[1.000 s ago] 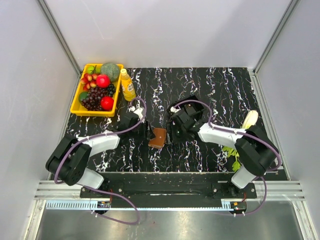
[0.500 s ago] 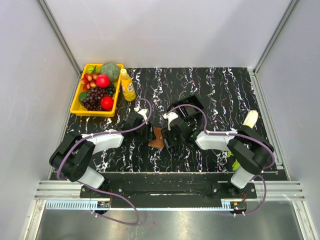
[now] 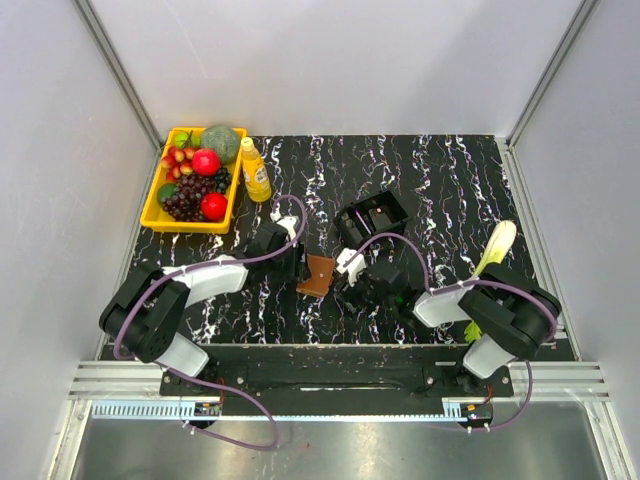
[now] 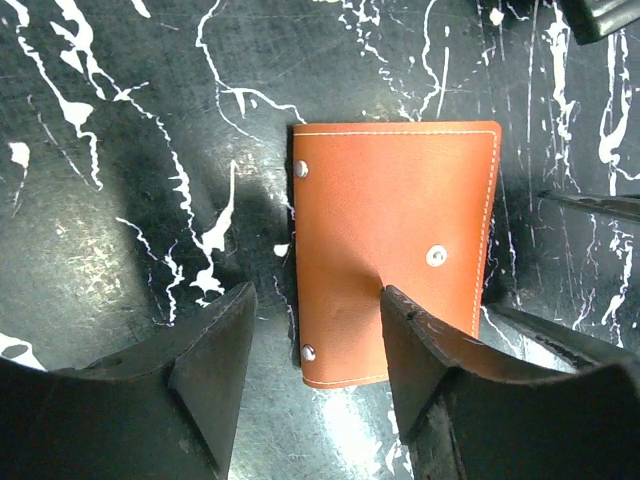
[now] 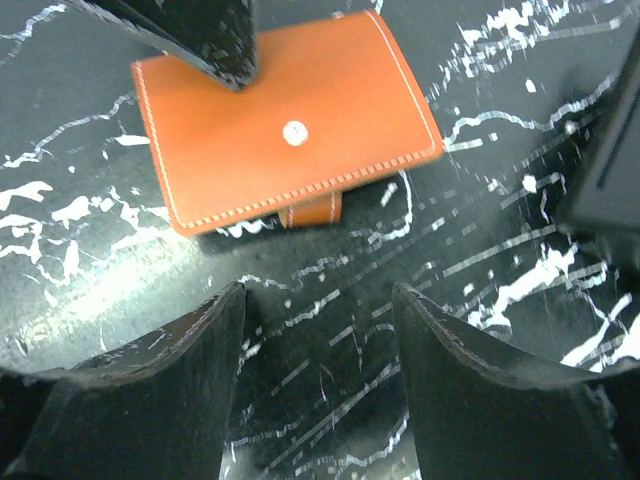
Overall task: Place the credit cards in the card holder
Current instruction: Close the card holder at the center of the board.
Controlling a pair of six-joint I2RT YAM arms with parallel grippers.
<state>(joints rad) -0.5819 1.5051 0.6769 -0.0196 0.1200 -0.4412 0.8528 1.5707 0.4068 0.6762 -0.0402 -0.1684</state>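
The card holder point(image 3: 319, 275) is a flat brown leather wallet, shut, lying on the black marbled table. It also shows in the left wrist view point(image 4: 395, 240) and the right wrist view point(image 5: 285, 120). My left gripper point(image 3: 294, 264) is open at its left edge point(image 4: 318, 300). One finger point(image 4: 430, 350) overlaps the wallet's near part, and the other stands beside it. My right gripper point(image 3: 349, 279) is open and empty just right of the wallet point(image 5: 318, 295), not touching it. I cannot make out any credit card.
A black plastic tray-like box point(image 3: 372, 217) sits behind the right gripper, and its edge shows in the right wrist view point(image 5: 610, 170). A yellow tray point(image 3: 186, 226) of fruit and a yellow bottle point(image 3: 255, 170) stand at the back left. A pale vegetable point(image 3: 497, 245) with green leaves point(image 3: 466, 322) lies at the right.
My right arm has drawn back toward the near edge and uncovered the black box; its gripper stays just right of the wallet. The left gripper turned slightly. The wallet has not moved.
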